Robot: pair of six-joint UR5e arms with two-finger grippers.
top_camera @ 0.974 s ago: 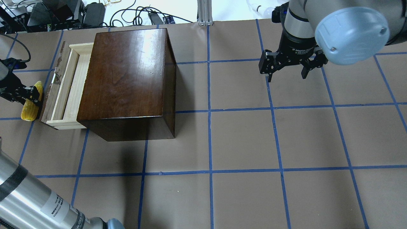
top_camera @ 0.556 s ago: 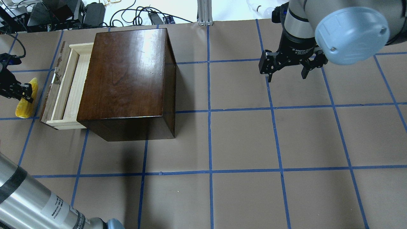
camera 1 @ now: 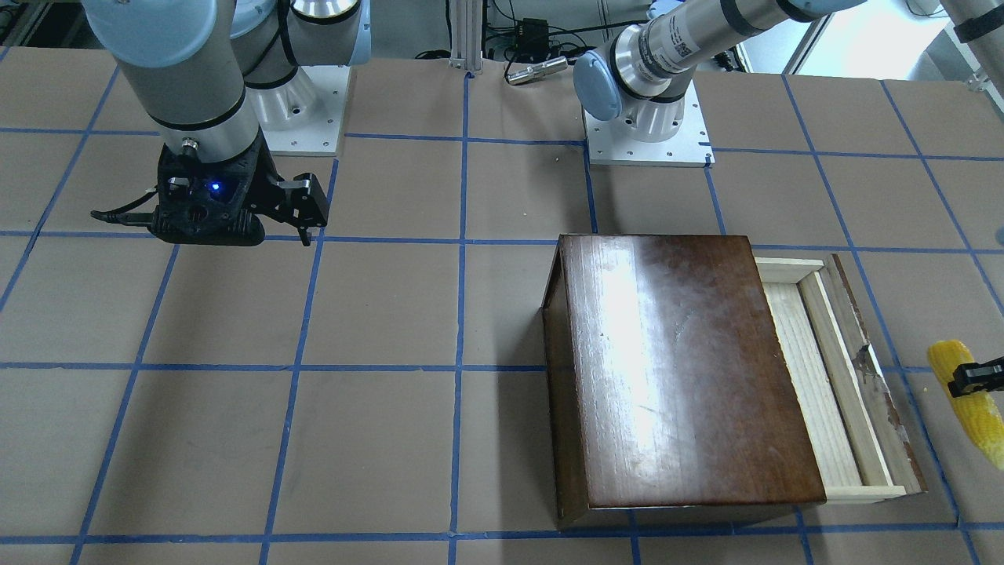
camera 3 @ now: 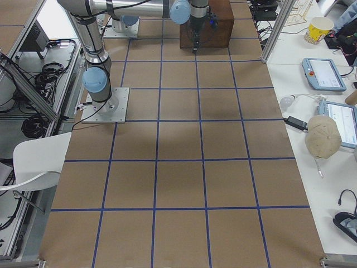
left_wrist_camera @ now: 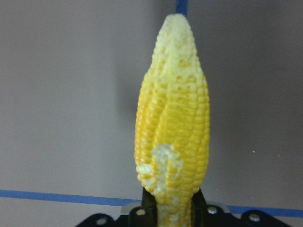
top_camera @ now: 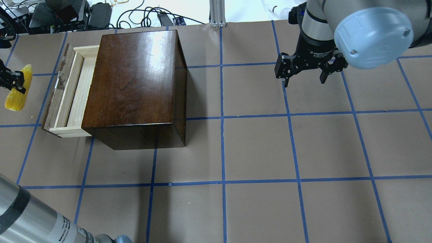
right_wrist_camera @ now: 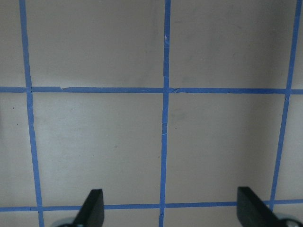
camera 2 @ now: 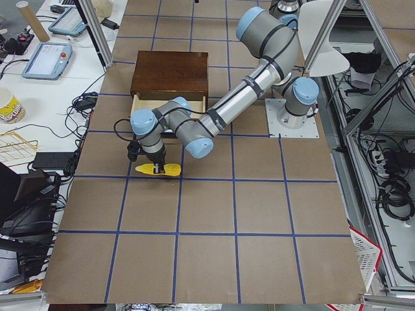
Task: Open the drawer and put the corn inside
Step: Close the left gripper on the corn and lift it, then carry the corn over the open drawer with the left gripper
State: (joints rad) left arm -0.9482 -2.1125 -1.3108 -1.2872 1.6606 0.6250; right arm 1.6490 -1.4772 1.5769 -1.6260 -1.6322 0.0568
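The left gripper [camera 1: 971,378] is cut off at the frame edge in both table views. Only its dark fingertips show, clamped across the one corn [top_camera: 15,96]. The cob sits out beyond the front panel of the single drawer [top_camera: 79,91], apart from it. The drawer stands pulled out of the one wooden box [top_camera: 131,77], which hides its rear part. The right gripper [top_camera: 304,80] hovers over the table [top_camera: 256,148], jaws spread and holding nothing.
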